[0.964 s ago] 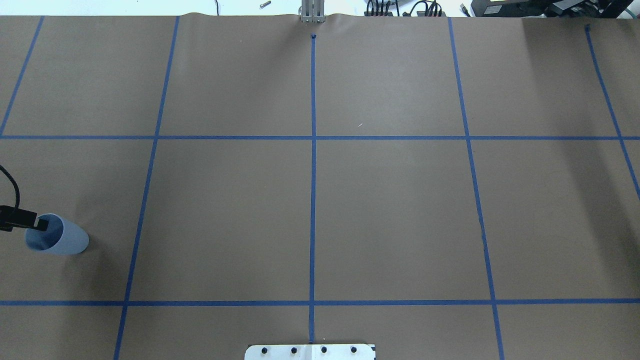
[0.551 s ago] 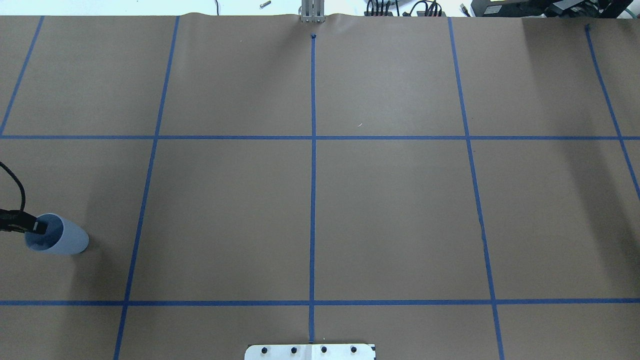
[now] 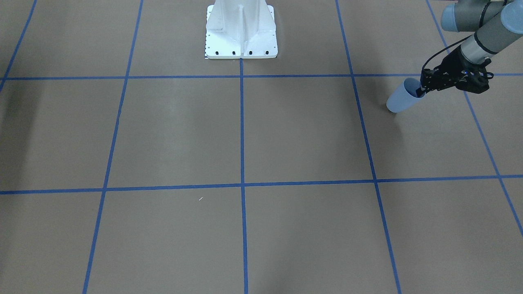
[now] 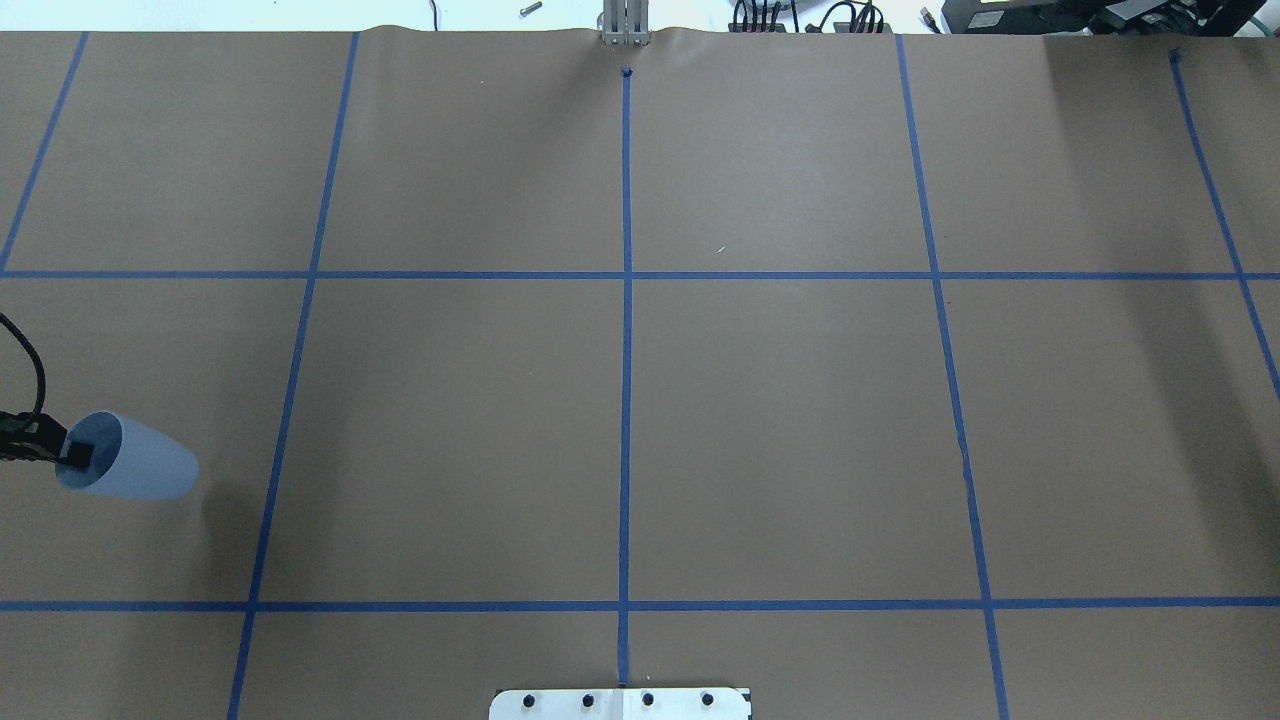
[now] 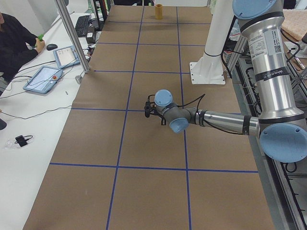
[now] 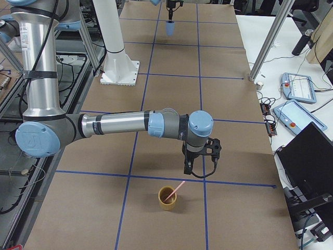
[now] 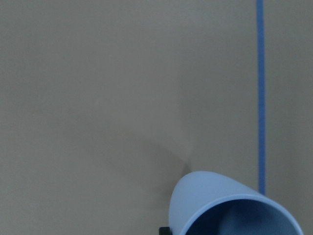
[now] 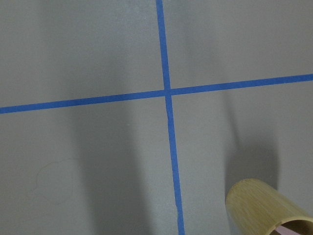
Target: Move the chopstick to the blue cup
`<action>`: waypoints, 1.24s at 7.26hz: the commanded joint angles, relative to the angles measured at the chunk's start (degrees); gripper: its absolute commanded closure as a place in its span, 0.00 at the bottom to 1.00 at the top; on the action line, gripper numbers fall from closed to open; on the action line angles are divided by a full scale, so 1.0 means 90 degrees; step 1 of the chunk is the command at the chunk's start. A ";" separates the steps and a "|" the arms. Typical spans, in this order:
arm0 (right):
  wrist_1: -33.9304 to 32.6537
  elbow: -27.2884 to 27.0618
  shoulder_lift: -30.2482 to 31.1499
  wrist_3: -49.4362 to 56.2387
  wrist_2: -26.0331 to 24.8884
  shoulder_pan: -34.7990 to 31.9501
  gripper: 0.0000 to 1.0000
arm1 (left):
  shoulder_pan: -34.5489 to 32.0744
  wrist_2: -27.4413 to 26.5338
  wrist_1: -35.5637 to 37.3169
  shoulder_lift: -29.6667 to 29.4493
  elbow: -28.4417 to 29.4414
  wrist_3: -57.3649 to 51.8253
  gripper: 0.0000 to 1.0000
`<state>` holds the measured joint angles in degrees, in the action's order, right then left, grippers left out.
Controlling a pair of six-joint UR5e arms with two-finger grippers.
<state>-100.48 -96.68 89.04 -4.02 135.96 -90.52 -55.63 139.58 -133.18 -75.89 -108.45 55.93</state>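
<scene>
Left gripper (image 3: 423, 87) pinching rim of small pale blue plastic cup (image 3: 401, 101), tilted, probably off the paper, far left end. At right end, thin pale pink chopstick (image 6: 176, 190) leaning in tan bamboo cup (image 6: 167, 199), just beside right gripper (image 6: 200, 161); its jaws are open. Right arm far nearer.

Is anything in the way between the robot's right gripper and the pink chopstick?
Nothing visible is. The right gripper hangs just beside the chopstick, which leans in a tan cup, with only bare table between them.
</scene>
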 commanded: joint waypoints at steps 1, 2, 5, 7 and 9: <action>-0.0008 0.0000 -0.0001 -0.0002 0.0166 -0.0001 0.00 | -0.0235 0.0233 0.1788 -0.1276 -0.0264 0.0065 1.00; -0.0008 -0.0010 -0.0010 -0.0002 0.0206 -0.0001 0.00 | -0.0235 0.0175 0.3008 -0.2397 -0.0226 0.0113 1.00; -0.0008 0.0049 -0.0001 -0.0002 0.0226 -0.0001 0.00 | 0.0541 -0.0916 0.5656 -0.5848 0.1077 0.0607 1.00; 0.0002 0.0049 0.0009 0.0007 0.0333 -0.0001 0.00 | 0.1139 -0.1454 0.5171 -0.7061 0.2435 0.1574 1.00; 0.0002 0.0020 0.0009 0.0017 0.0333 -0.0001 0.00 | 0.1549 -0.1883 0.4858 -0.7563 0.3249 0.1803 1.00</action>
<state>-100.47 -96.34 89.11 -3.95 138.90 -90.53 -44.36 125.24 -87.62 -141.09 -83.79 70.42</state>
